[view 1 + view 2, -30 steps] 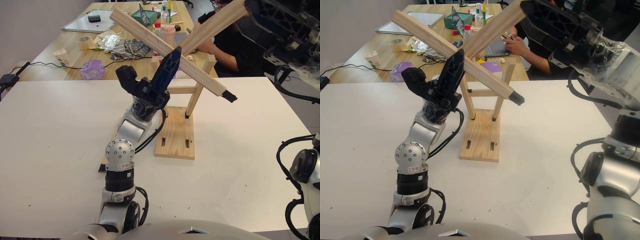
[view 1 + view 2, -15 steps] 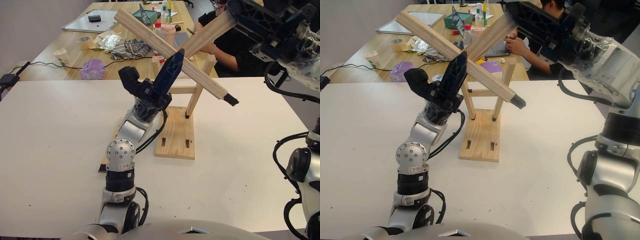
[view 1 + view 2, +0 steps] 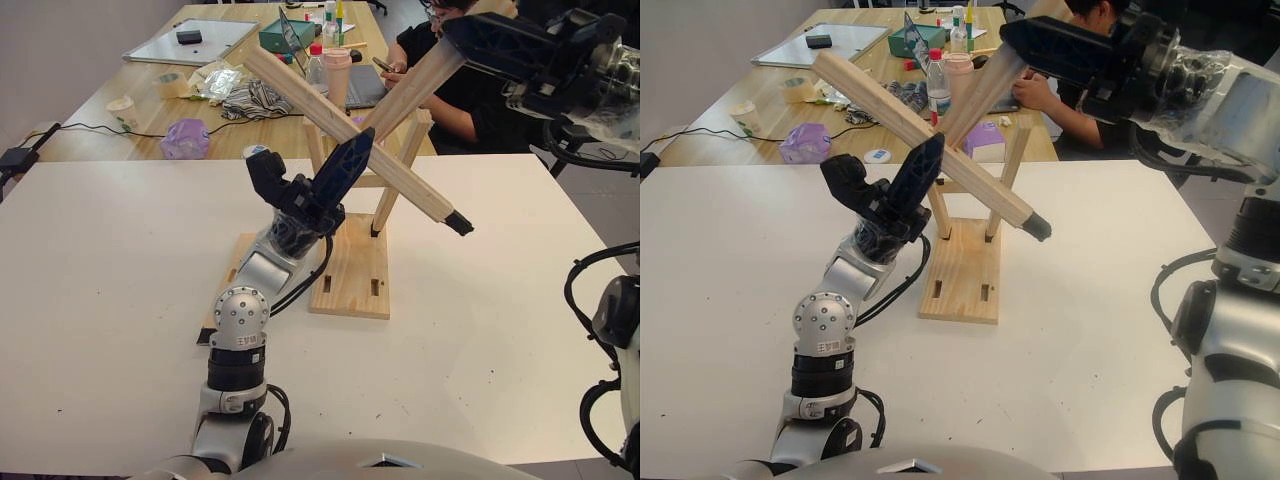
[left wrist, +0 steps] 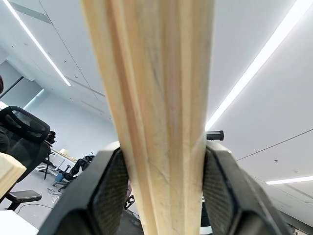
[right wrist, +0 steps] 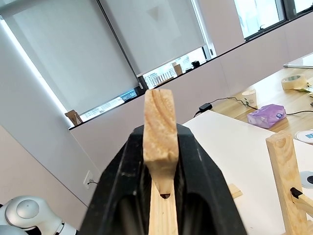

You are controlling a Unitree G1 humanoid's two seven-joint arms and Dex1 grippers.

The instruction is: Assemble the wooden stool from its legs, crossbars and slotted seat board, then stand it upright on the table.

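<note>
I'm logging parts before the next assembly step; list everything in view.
Pale wooden slotted seat board: one, flat on the white table.
Upright pale wooden legs: two, standing at the board's far end.
Short wooden crossbar: one, joining those legs.
Long pale wooden leg with black end cap: one, aloft, slanting over the board.
Second pale wooden leg: one, aloft, crossing the first.
Flat pale wooden piece: one, on the table beside the left arm.
Purple pouch: one, on the brown table behind.
Left hand: black, shut on the long leg.
Right hand: black, shut on the second leg.
</note>
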